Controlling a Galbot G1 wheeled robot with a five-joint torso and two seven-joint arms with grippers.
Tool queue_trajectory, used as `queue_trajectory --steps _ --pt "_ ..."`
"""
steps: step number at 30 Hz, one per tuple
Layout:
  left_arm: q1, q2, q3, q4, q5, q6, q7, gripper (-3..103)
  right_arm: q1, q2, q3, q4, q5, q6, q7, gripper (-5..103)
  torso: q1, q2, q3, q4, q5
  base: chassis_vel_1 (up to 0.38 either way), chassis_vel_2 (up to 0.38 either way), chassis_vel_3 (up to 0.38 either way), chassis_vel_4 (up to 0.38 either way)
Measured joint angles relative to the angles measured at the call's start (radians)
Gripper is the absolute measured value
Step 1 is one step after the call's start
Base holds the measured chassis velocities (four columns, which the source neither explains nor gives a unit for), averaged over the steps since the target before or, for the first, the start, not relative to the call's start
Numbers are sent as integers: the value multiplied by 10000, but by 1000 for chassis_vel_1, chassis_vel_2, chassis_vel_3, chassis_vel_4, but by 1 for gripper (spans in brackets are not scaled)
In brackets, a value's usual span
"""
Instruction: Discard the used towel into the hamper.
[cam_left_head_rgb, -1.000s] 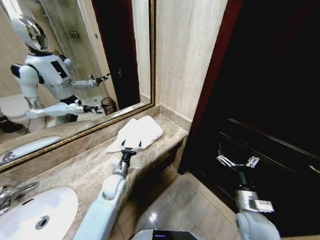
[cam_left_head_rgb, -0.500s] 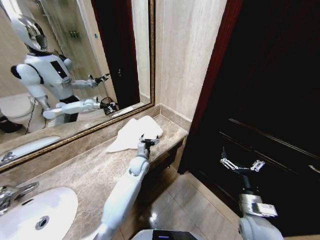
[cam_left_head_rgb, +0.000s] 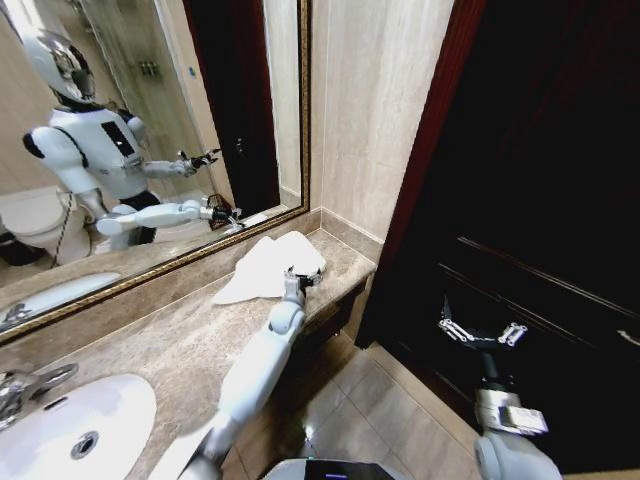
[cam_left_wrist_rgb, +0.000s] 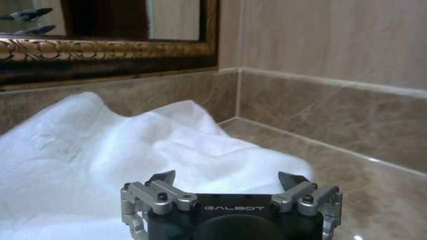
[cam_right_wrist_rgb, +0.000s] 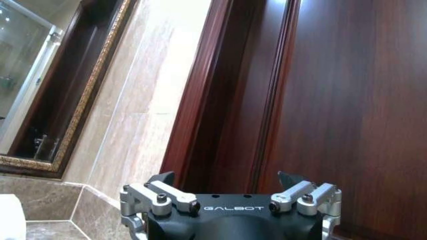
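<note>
Left gripper: jaws spread, tips just over the white towel, nothing pinched. Towel lies crumpled in the marble counter corner below the mirror. Sink your fingers into a raised fold before closing. Right gripper open, idle by the dark door. Against a second ago, the left arm has reached farther onto the towel. Hamper shows as a reflection.

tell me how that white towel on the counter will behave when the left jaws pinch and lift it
The white towel lies in soft rumpled folds on the marble counter, so it will likely drape and hang limp. It looks light. The left gripper, jaws open at its near edge, may catch only one layer, leaving the rest trailing.
</note>
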Motion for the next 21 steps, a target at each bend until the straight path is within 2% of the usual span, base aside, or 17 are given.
queue_trajectory --steps 4,7,9,10,11,14,17,20,21 --pt "-128 -64 -76 123 -99 326 -273 100 -11 1 30 -16 55 35 9 100 0 0 0 0 -1 0 0 0 0" --pt "-50 34 -9 -14 -482 334 -96 100 38 7 30 -69 82 55 17 100 0 0 -1 2 0 0 0 0 0" --pt "173 178 167 -358 -797 188 581 100 113 31 7 -136 89 64 19 100 0 0 -1 3 0 0 0 0 0" --pt "173 178 167 -358 -797 188 581 100 113 31 7 -136 89 64 19 100 0 0 -1 3 0 0 0 0 0" --pt "325 195 261 -477 -846 18 1045 100 153 54 -25 -189 90 80 19 100 -1 0 -1 2 -1 0 0 0 0" --pt "405 191 313 -478 -843 -204 1394 100 169 59 -36 -216 91 92 17 100 -1 0 -1 2 -1 0 0 0 0" --pt "462 271 472 -360 -348 -338 1786 100 183 30 5 -274 149 123 17 100 -1 0 -1 1 -1 0 0 0 0" --pt "416 299 520 -213 39 -310 1756 100 191 22 19 -292 170 137 17 100 -2 0 -1 2 -1 0 0 0 0" --pt "279 312 563 23 556 -70 1519 100 201 17 23 -300 196 143 17 100 -1 0 -1 1 -1 0 0 0 0"
